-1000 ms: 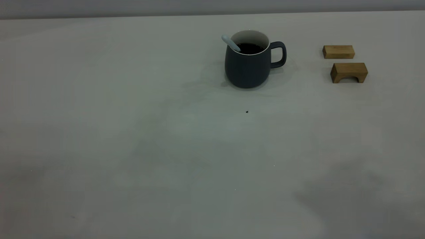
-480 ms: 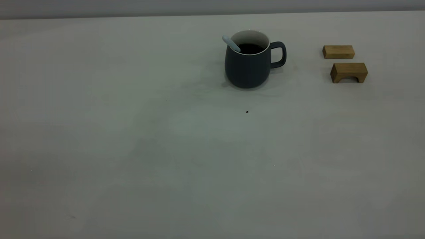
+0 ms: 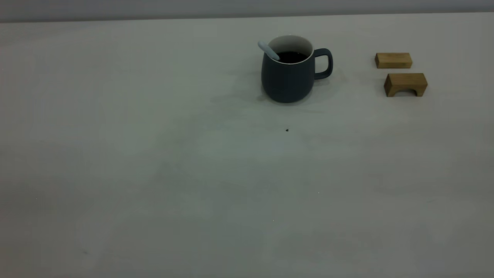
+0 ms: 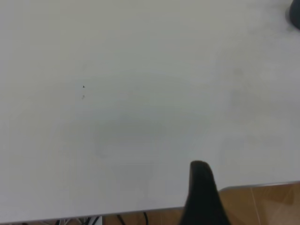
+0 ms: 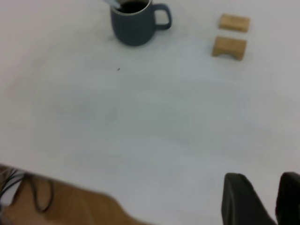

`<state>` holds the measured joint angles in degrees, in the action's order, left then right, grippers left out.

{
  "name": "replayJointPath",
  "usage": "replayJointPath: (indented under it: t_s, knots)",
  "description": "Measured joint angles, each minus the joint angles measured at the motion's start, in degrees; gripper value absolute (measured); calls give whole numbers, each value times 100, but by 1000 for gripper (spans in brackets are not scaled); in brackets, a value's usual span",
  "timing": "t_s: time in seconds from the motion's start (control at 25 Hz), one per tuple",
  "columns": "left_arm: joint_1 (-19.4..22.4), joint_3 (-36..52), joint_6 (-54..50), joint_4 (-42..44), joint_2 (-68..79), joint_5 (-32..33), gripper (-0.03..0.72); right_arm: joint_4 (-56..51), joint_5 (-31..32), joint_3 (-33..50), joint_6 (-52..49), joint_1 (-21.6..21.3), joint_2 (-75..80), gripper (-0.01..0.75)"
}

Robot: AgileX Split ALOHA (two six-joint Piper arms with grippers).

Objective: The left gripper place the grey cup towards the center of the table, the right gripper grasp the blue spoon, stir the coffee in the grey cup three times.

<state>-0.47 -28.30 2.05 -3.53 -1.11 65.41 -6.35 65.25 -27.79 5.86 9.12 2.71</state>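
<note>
We judged the job finished: the grey cup (image 3: 287, 73) sat mid-table, the blue spoon (image 3: 268, 50) resting in its coffee (image 3: 291, 56), our right gripper (image 5: 262, 199) parted, empty, withdrawn.

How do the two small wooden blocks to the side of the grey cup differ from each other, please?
The farther wooden block is a plain solid bar, while the nearer wooden block has an arched notch cut into its underside. The nearer one also stands taller. Both are tan wood, lie apart on the table, and sit on the handle side of the grey cup.
</note>
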Motion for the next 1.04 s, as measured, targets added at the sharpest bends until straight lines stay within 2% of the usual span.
replayJointPath:
  t_s: [0.36, 1.04]
  knots:
    - [0, 0, 0, 0, 0, 0, 585, 335, -14, 89, -23, -379, -155, 236]
    - [0, 0, 0, 0, 0, 0, 585, 342, -14, 89, -28, -395, -161, 236]
